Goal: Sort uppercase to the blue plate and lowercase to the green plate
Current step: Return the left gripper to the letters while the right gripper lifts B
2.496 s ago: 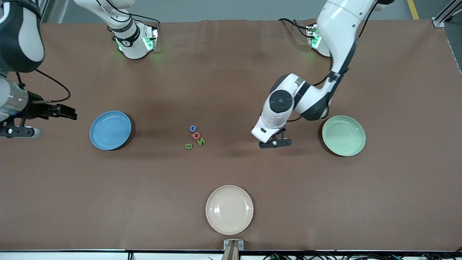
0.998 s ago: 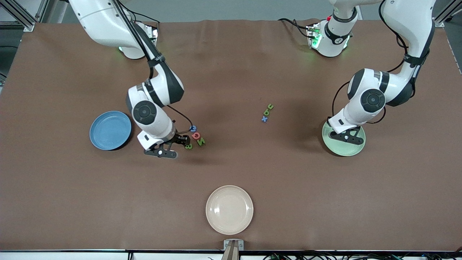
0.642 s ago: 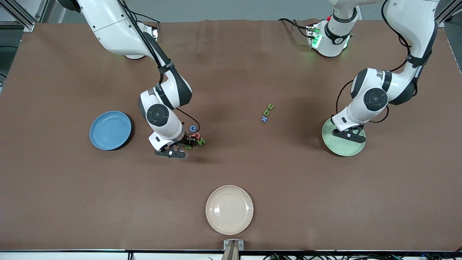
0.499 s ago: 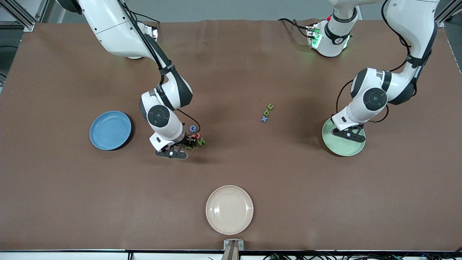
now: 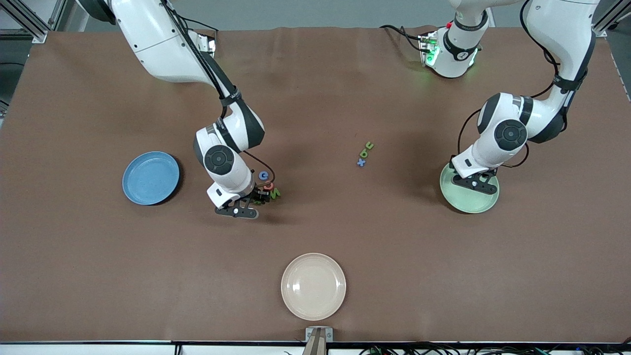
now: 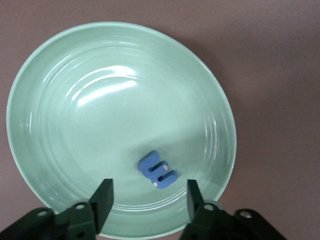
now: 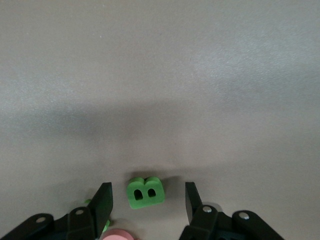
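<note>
at centre-left of the front frame, right gripper [image 5: 257, 197] sits low over the capital cluster, fingers parted either side of the green b [image 7: 145, 192], not yet closed on it; blue g [image 5: 264, 175] lies just above, blue plate [image 5: 150, 177] at left is bare. at right, left gripper [image 6: 147, 200] hangs spread and holding nothing over the green plate [image 5: 468, 203], blue m [image 6: 156, 169] lying inside, apparently just dropped. blue x [image 5: 361, 162] and the green lowercase pieces [image 5: 367, 146] wait mid-table.
</note>
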Robot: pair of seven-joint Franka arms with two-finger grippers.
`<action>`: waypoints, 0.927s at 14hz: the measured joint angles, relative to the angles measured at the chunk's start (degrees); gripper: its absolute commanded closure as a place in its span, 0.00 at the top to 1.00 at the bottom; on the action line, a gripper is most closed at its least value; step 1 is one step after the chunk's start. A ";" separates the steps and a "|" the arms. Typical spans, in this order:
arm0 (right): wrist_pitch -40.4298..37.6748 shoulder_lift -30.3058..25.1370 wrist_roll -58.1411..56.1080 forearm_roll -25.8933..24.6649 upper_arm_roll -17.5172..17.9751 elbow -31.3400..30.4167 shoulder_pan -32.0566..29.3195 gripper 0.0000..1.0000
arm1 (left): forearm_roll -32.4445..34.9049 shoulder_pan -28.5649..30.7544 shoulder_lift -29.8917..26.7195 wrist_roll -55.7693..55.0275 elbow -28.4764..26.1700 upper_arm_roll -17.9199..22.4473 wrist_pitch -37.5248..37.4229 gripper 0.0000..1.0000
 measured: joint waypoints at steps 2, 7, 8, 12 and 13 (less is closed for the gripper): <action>0.16 0.34 0.00 0.00 0.00 0.00 0.15 0.66 | 0.00 0.13 0.00 -0.64 0.08 -1.89 0.40 1.00; 0.16 0.59 0.00 0.00 -0.06 0.00 0.17 0.61 | 0.00 -0.07 0.09 -14.53 2.82 -11.32 0.62 1.00; 0.16 0.64 0.00 0.00 -0.06 0.00 0.17 0.60 | 0.00 -0.21 0.37 -16.96 3.71 -13.43 0.62 1.00; 0.42 1.12 -0.02 -0.03 -0.06 0.00 0.19 0.54 | 0.00 -2.64 4.01 -20.98 8.00 -18.48 0.62 1.00; 0.60 1.27 -0.03 -0.03 -0.07 0.00 0.19 0.49 | 0.00 -3.78 5.03 -22.12 8.97 -18.62 0.62 1.00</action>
